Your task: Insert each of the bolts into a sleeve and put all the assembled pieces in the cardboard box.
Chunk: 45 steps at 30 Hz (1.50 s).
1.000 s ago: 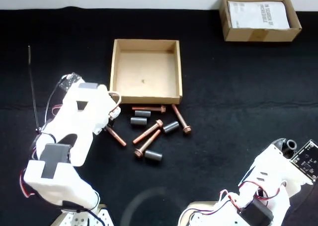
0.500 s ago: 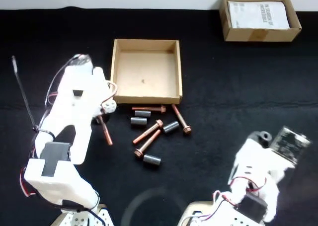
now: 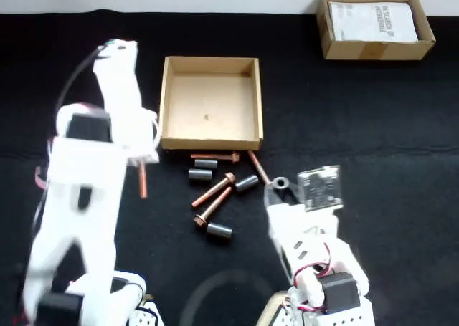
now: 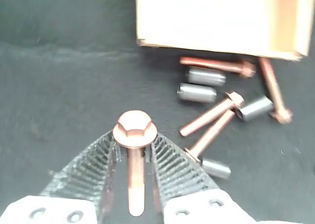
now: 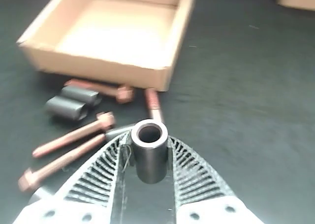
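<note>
Both arms are of white plastic, built in blocky segments. The left arm [image 3: 79, 190] has a dark grey servo block [image 3: 84, 127] and a thin red cable [image 3: 39, 177] at its side. The right arm [image 3: 305, 240] carries a small grey circuit board [image 3: 319, 188], red wires [image 3: 315, 272] and a black servo [image 3: 338, 291]. The left gripper [image 4: 134, 135] and the right gripper [image 5: 149, 138] have dark grey fingers with a ribbed lattice inside and round screw holes at the base.

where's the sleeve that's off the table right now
In the right wrist view the sleeve sits clamped in the right gripper, over the loose bolts in front of the cardboard box.
</note>
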Tool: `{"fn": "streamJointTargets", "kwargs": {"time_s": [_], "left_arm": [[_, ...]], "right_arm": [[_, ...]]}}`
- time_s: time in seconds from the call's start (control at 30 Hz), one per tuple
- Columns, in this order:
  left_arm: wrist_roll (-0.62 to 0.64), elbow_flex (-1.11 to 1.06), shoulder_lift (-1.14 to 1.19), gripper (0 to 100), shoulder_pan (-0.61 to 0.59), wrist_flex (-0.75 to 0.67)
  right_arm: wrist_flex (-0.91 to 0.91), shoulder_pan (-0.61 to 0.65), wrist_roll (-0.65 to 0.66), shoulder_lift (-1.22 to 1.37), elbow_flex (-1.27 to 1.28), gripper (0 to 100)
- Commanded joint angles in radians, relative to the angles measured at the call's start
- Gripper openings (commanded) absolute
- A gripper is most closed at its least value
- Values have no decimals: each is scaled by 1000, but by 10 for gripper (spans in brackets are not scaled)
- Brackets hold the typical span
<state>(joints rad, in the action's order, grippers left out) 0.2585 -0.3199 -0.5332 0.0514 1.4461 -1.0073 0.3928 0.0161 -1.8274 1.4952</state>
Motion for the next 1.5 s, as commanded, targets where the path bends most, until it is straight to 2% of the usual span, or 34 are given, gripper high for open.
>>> {"fn": "streamJointTargets", "kwargs": {"time_s": [0.0,0.17,0.3,0.5,0.63,0.7,0.8,0.93,1.07,1.27,1.47], "left_arm": [[-40,-150,-346,8,74,-97],[-89,-438,-705,8,111,-361],[-89,-608,-832,8,163,-545],[-87,-636,-750,8,295,-733],[-87,-628,-610,8,321,-956],[-87,-591,-527,8,329,-1022],[-83,-509,-398,8,375,-1025],[44,-407,-257,8,427,-1025],[110,-348,-153,8,478,-1025],[146,-348,-122,8,530,-1025],[146,-355,-117,8,530,-1025]], "right_arm": [[21,65,87,-2,-10,7],[74,76,110,-2,-16,7],[145,76,110,-2,-5,7],[248,76,106,-2,45,7],[300,76,104,-2,91,7],[315,76,104,-2,107,7],[344,73,104,-2,131,7],[392,71,104,-2,165,7],[415,70,104,-2,176,7],[417,68,104,-2,176,7],[417,30,104,-2,176,7]]}}
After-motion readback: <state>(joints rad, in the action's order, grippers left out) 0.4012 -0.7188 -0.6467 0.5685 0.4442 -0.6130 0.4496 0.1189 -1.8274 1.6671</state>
